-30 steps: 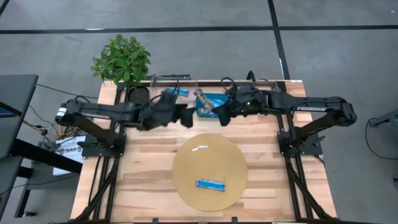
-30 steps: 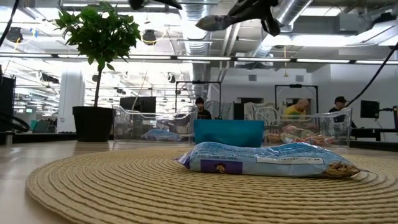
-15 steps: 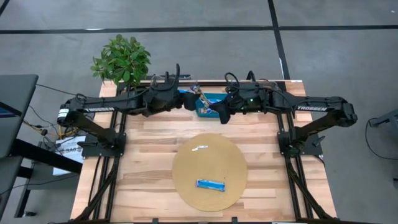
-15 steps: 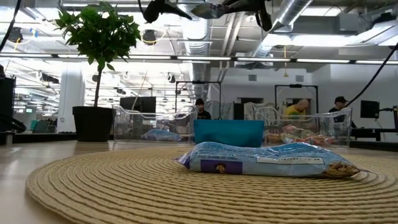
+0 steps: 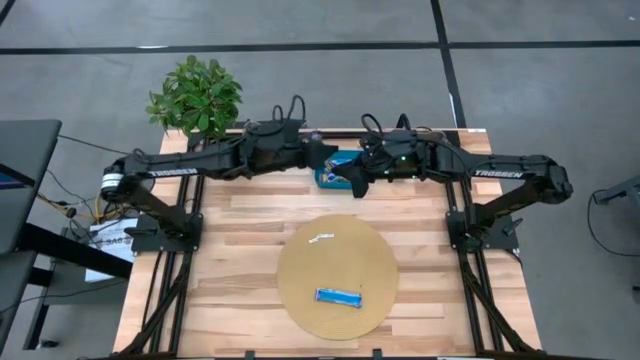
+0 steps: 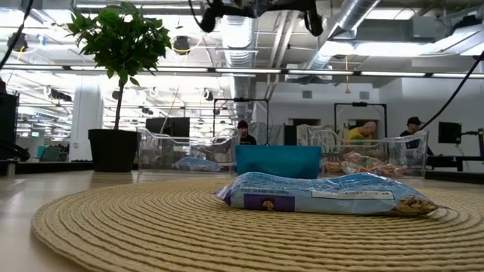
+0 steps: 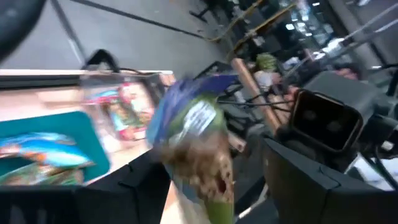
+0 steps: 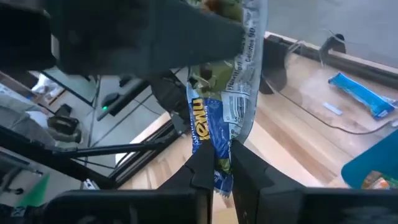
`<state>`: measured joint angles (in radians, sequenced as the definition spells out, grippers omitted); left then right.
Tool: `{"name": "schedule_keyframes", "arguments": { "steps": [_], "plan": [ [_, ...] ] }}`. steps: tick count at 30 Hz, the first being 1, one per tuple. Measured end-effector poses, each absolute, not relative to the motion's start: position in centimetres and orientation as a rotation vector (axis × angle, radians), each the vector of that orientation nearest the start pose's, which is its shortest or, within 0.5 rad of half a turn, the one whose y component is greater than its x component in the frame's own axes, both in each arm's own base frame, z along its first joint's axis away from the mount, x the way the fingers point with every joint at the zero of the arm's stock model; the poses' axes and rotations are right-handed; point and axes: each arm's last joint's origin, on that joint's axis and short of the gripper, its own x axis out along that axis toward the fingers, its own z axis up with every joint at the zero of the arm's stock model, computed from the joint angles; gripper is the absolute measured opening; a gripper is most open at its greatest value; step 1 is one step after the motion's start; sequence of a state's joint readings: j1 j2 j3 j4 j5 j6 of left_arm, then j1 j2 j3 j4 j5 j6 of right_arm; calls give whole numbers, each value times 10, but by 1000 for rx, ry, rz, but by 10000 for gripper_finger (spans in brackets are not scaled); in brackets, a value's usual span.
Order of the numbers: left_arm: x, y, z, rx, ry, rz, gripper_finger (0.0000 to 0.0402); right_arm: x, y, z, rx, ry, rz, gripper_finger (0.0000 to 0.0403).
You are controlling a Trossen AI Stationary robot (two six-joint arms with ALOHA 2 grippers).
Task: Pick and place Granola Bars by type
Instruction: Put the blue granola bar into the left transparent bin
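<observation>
A blue-and-silver granola bar [image 8: 219, 118] hangs in the air over the teal tray [image 5: 342, 160], held by my right gripper [image 8: 224, 169], which is shut on its end. My left gripper [image 7: 214, 180] has reached the same bar [image 7: 196, 143]. It is open, with one finger on either side of the bar's other end. Another blue bar [image 5: 338, 296] lies flat on the round woven mat [image 5: 300, 270], and more bars lie in the teal tray [image 7: 37, 152]. My right gripper pinches the bar's one end [image 8: 219, 163] between its two fingers, which lie along the bar. The bar is lifted clear and stretches away from the fingers toward my left gripper. My left gripper stands around the bar's other end [image 7: 205, 124]; whether its fingers touch it I cannot tell.
Clear bins [image 6: 181, 151] [image 6: 370, 155] stand along the far edge on either side of the teal tray [image 6: 278, 161], one holding red-wrapped bars [image 7: 124, 102]. A potted plant [image 5: 195, 95] stands at the far left corner. A small white scrap [image 5: 321, 238] lies on the mat.
My left gripper has swung from the table's middle toward the far edge and to the right, up to the bar held by my right gripper, and now has its fingers around it. My right gripper has held the bar almost still over the tray.
</observation>
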<state>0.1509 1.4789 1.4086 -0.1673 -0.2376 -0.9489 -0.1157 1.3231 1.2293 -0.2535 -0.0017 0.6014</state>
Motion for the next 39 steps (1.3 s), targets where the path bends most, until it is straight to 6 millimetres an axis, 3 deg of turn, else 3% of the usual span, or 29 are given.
{"name": "schedule_keyframes", "arguments": {
  "steps": [5, 15, 21, 31, 39],
  "plan": [
    [337, 58, 382, -924, 59, 463, 194, 293, -37, 363, 616, 307, -227, 16],
    [336, 58, 382, -918, 56, 470, 83, 292, -41, 362, 616, 316, -243, 20],
    [336, 58, 382, -897, 61, 466, 41, 292, -41, 362, 594, 318, -240, 22],
    [333, 62, 379, -806, 111, 506, 30, 286, -45, 351, 523, 439, -270, 126],
    [320, 91, 368, -423, 244, 802, 27, 276, -50, 336, 535, 612, -338, 198]
  ]
}}
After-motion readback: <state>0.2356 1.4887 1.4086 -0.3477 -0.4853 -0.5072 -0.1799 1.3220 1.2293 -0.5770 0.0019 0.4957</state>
